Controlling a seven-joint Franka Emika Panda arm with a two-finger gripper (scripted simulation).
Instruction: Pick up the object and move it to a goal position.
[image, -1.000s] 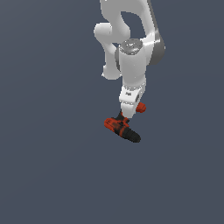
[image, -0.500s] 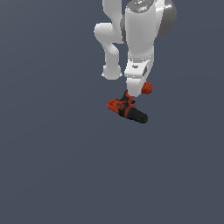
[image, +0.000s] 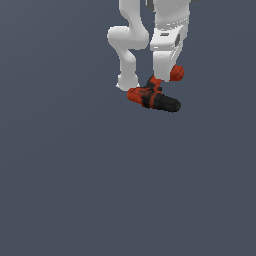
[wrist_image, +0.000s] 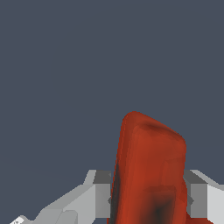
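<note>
The object, a small red-orange and black drill (image: 152, 98), hangs below the white arm in the exterior view, its black chuck tip pointing to that view's right and its red handle base up beside the arm. My gripper (image: 156, 84) is shut on the drill's handle, and its fingertips show on both sides of it. In the wrist view the drill (wrist_image: 148, 170) fills the lower middle as a tall red block. Grey fingers (wrist_image: 101, 194) press on it from both sides, with the gripper (wrist_image: 151, 199) closed around it.
A plain dark grey floor (image: 75, 190) spreads under everything. The arm's white links and base (image: 127, 55) stand just behind the drill toward the exterior view's left.
The arm has risen with the drill and carried it up and toward the exterior view's right. The grip on the drill has stayed the same.
</note>
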